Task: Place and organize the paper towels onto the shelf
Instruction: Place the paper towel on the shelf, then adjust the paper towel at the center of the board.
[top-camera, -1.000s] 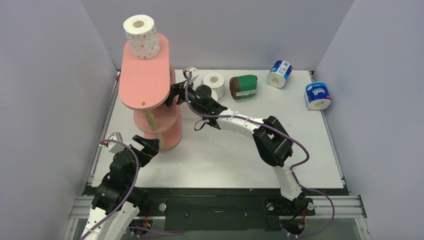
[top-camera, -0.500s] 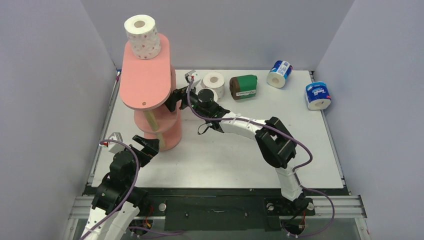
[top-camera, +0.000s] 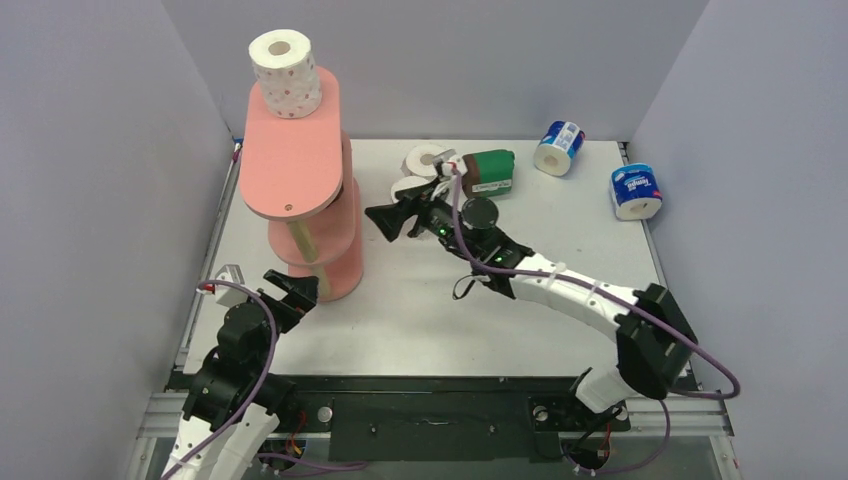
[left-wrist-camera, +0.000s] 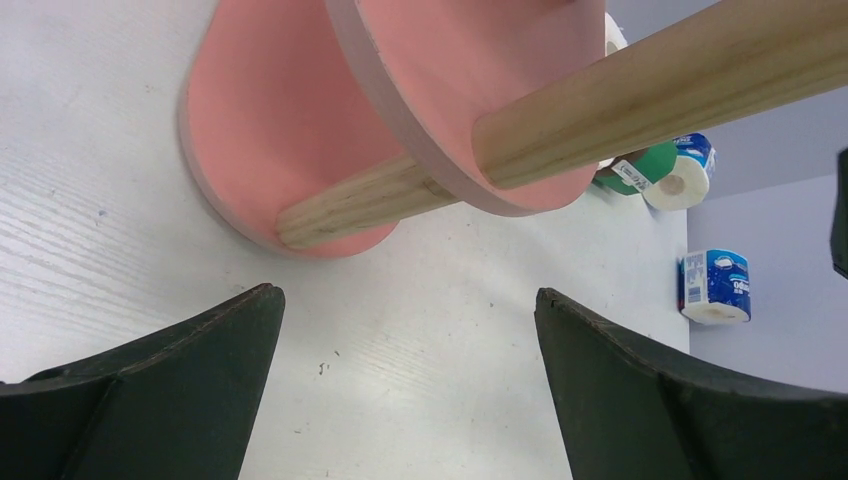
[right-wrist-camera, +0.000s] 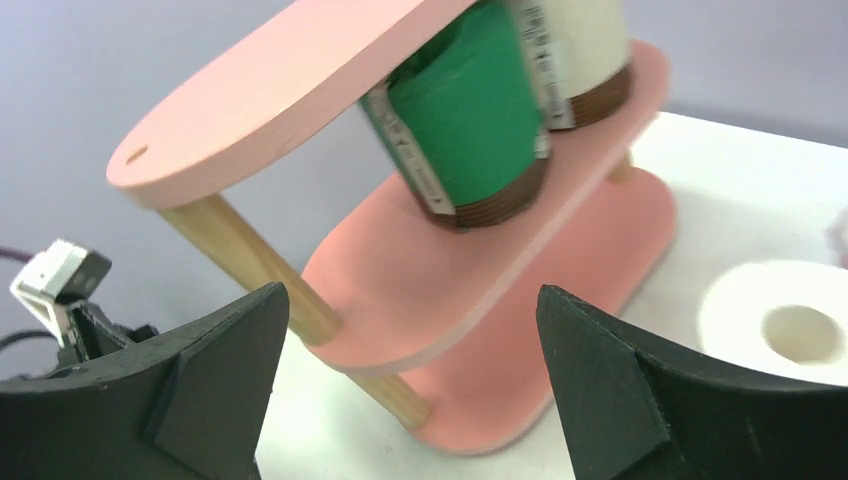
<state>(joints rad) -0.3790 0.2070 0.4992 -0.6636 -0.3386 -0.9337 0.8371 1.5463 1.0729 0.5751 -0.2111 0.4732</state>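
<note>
Grey walls enclose a white table (top-camera: 420, 300) on three sides. The shelf (top-camera: 293, 150), a salmon-pink three-tier stand on pale wooden posts (left-wrist-camera: 380, 195), stands at the left side of the table, near the left wall. A red-dotted roll (top-camera: 285, 72) stands on end at the far end of the top board. In the right wrist view, a green-wrapped brown roll (right-wrist-camera: 465, 130) stands on the middle board under the top board, and a pale roll (right-wrist-camera: 585, 50) touches it on the same board. The right gripper (top-camera: 387, 220) is over the table just right of the shelf, apart from it and pointing toward it. Its fingers (right-wrist-camera: 200, 400) are spread wide and hold nothing. A white roll (right-wrist-camera: 790, 330) stands on end on the table just beside this gripper, and a cream roll (top-camera: 428, 158) stands behind that one. A second green-wrapped roll (top-camera: 487, 170) lies on its side just right of the cream roll. One blue-white roll (top-camera: 558, 147) lies at the far edge of the table. The other blue-white roll (top-camera: 636, 191) lies near the right edge, well apart from the shelf. The left gripper (top-camera: 295, 288) is near the front end of the bottom board of the shelf. Its fingers (left-wrist-camera: 150, 380) are spread, with only bare table between them.
</note>
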